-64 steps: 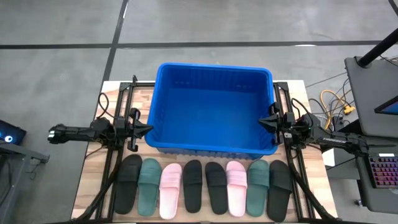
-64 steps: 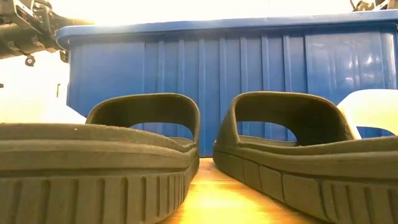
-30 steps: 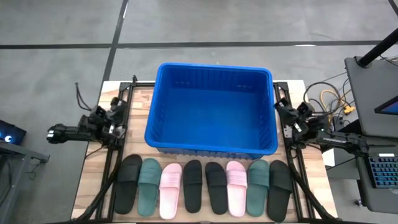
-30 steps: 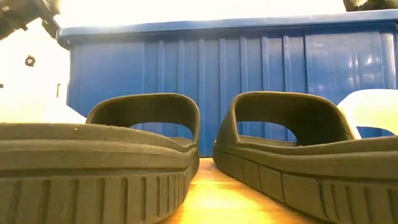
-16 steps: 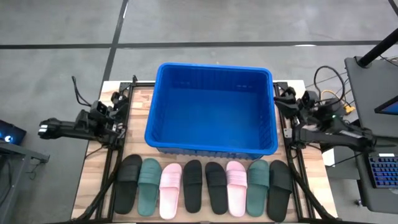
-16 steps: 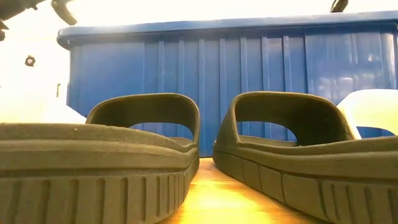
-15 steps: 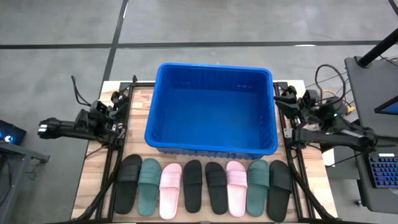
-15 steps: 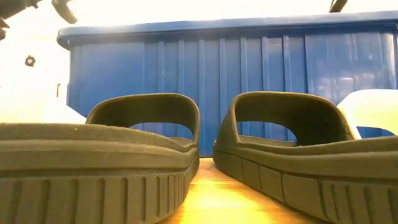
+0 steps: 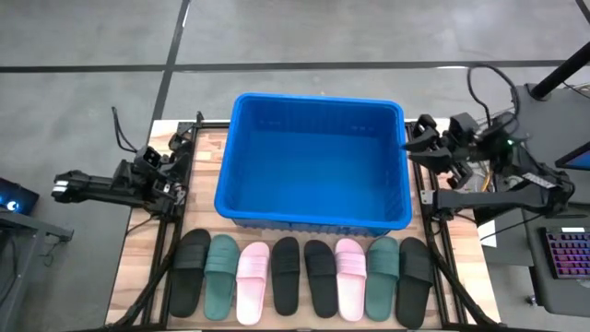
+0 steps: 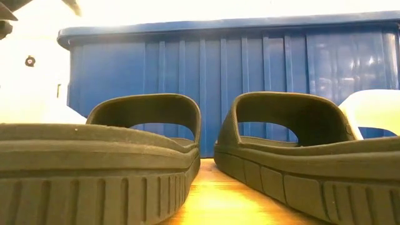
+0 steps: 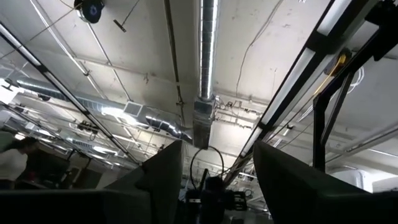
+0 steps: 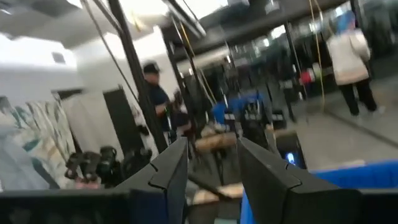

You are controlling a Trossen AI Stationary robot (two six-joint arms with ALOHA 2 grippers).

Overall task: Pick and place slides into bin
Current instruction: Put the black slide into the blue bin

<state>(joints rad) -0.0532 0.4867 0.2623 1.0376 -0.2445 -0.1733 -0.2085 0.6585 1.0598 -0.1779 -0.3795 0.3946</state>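
- The big rectangular bright blue plastic bin (image 9: 313, 164), ribbed walls and rolled rim, is sitting mid-tabletop with nothing inside.
- Eight rubber slides (image 9: 305, 277) are lying side by side in a row just in front of the bin on the pale wooden tabletop (image 9: 135, 267): black, dark green, light pink, black, black, light pink, dark green, black.
- In the low view two black slides are filling the foreground, ridged soles cut off at the frame edges, the bin's ribbed wall behind them.
- The left pincer (image 9: 175, 157) is hovering off the bin's left side, fingers apart, gripping nothing; its wrist view is tilting up at ceiling ducts.
- The right pincer (image 9: 417, 134) is hanging beside the bin's right rim, fingers apart, empty too.
- Blurred people are standing in the room beyond.
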